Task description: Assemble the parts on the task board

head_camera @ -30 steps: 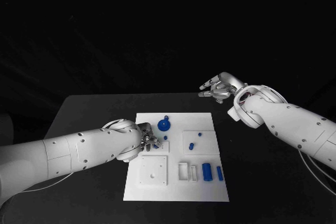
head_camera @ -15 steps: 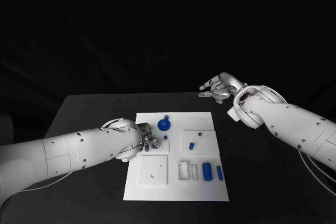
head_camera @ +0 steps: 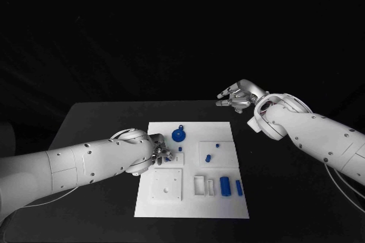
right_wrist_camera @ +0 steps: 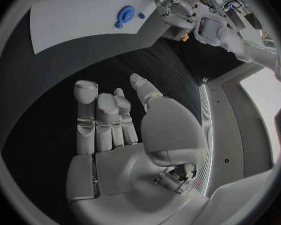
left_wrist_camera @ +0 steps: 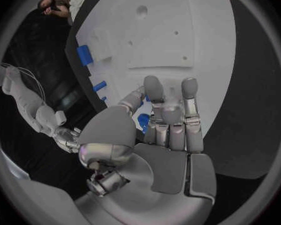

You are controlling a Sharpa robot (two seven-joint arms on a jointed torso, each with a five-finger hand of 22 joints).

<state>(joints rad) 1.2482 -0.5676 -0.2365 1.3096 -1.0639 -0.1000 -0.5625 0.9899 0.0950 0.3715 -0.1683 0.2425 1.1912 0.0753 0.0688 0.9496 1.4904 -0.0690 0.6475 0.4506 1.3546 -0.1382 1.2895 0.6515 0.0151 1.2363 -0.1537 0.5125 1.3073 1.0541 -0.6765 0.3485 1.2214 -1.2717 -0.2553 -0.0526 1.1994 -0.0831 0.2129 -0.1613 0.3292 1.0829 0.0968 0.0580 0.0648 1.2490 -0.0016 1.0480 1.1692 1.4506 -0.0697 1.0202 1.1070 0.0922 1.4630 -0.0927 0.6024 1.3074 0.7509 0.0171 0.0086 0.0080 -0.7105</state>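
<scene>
The white task board (head_camera: 190, 201) lies in the middle of the table. My left hand (head_camera: 160, 154) hovers over its left middle, and a small blue part (head_camera: 167, 159) shows at its fingertips. In the left wrist view a sliver of blue (left_wrist_camera: 142, 89) sits between thumb and finger of the left hand (left_wrist_camera: 168, 120). A round blue part (head_camera: 179, 136) lies near the board's far edge. Two blue pegs (head_camera: 208, 158) stand on a raised square, and a blue cylinder (head_camera: 225, 185) and a bar (head_camera: 239, 187) lie near the front right. My right hand (head_camera: 237, 97) hangs empty, fingers apart, past the table's far edge.
A square white plate with holes (head_camera: 166, 185) sits at the board's near left, with narrow white slots (head_camera: 204, 185) beside it. Black table (head_camera: 99, 122) surrounds the board on all sides. The right forearm (head_camera: 304, 132) reaches over the table's right side.
The left hand has stayed almost in place. The right arm has not moved.
</scene>
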